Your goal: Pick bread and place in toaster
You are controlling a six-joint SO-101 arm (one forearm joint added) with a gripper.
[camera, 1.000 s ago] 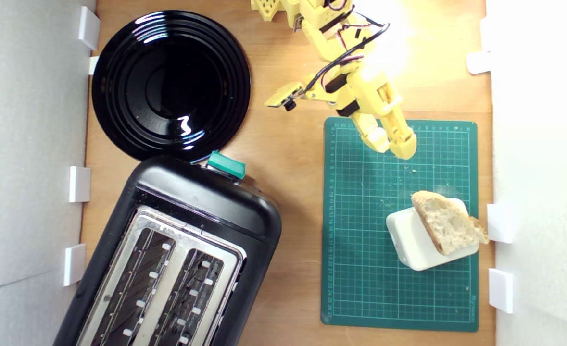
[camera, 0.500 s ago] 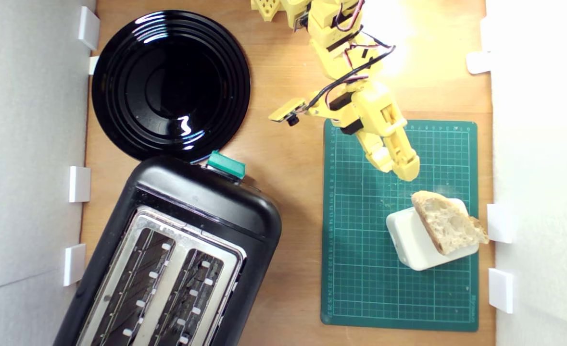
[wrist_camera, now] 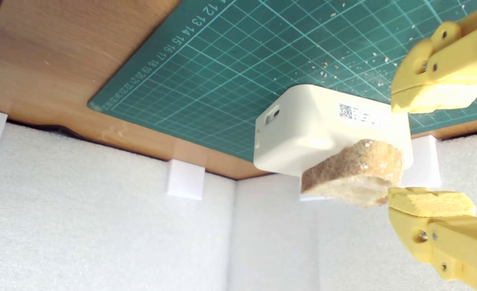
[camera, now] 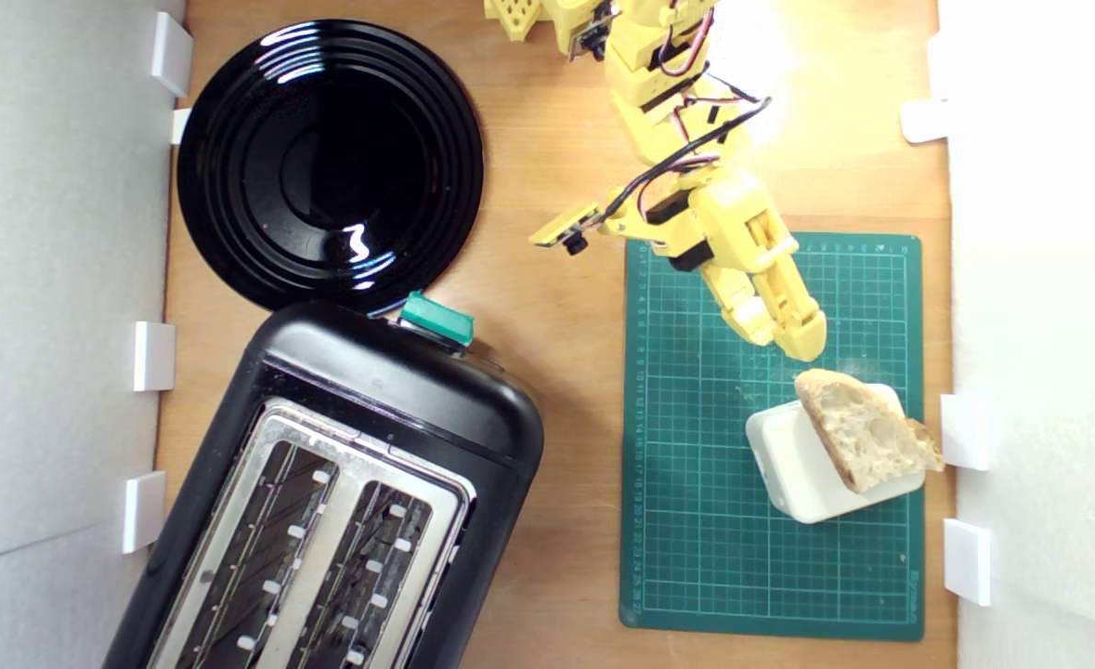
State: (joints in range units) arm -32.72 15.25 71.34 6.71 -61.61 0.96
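One pale, holey bread (camera: 867, 429) half-slice, tan-crusted, rests on white block (camera: 793, 465).

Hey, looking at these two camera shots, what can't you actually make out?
- Large black two-slot toaster: its lower end is cut off by the exterior view's bottom edge; only a dark sliver shows in the wrist view.
- Rounded white plastic block: the half-slice of rustic bread covers part of its top.
- Block's small printed label: too small to read.
- Yellow gripper: only its fingertips show in the wrist view.
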